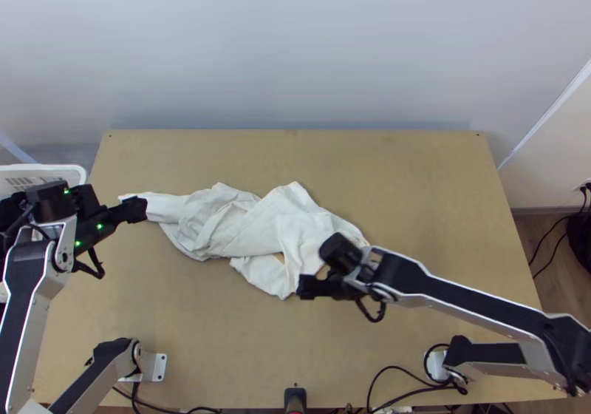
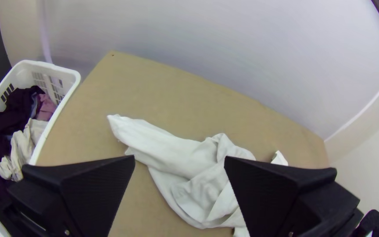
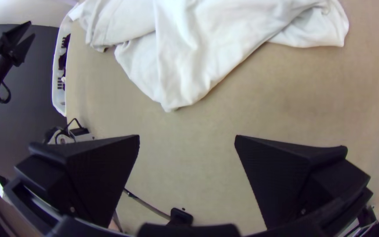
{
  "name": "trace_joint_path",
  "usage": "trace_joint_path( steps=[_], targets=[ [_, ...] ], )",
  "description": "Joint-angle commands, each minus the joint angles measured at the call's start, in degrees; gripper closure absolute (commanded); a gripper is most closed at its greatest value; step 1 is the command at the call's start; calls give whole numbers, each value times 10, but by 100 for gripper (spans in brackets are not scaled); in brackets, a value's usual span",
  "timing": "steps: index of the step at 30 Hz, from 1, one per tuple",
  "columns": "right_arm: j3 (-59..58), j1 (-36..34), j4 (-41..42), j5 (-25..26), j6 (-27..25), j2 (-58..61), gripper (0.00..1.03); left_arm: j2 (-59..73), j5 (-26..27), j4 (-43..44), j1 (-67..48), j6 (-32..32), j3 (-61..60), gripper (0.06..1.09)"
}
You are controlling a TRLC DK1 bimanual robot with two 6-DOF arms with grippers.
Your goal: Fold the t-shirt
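Note:
A white t-shirt (image 1: 244, 225) lies bunched and creased across the middle of the table, one narrow part stretching to the left. My left gripper (image 1: 134, 209) is over that narrow left end in the top view. My right gripper (image 1: 309, 287) is beside the shirt's near corner, on the side toward the table's near edge. In the left wrist view the left gripper (image 2: 180, 162) stands open, with the shirt (image 2: 176, 153) beyond it. The right gripper (image 3: 187, 140) is also open in the right wrist view, nothing between its fingers, the shirt (image 3: 189, 52) ahead of it.
A white basket (image 2: 58, 70) holding dark, pink and pale clothes stands off the table's left edge, near the left arm. Bare wooden table (image 1: 428, 185) stretches behind and to the right of the shirt. Black cables (image 1: 399, 370) run along the near edge.

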Motion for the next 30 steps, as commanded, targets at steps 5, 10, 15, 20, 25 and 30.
trace_joint_path(
  steps=[5, 10, 15, 20, 25, 30],
  targets=[
    [81, 26, -28, -22, 39, 82, 7, -25, 22, 10, 28, -5, -29, 10],
    [133, 25, -52, -45, 62, 139, 10, -25, 40, 10, 54, 5, -33, 10],
    [188, 23, -94, -80, 74, 197, 10, -22, 51, 27, 65, 17, -35, 10],
    [210, 18, -100, -79, 74, 224, 10, -12, 53, 35, 65, 24, -33, 10],
    [218, 6, -100, -78, 71, 246, 16, -2, 58, 37, 68, 28, -40, 10],
    [229, -10, -114, -76, 65, 268, 29, 2, 64, 42, 68, 32, -45, 10]
  ],
)
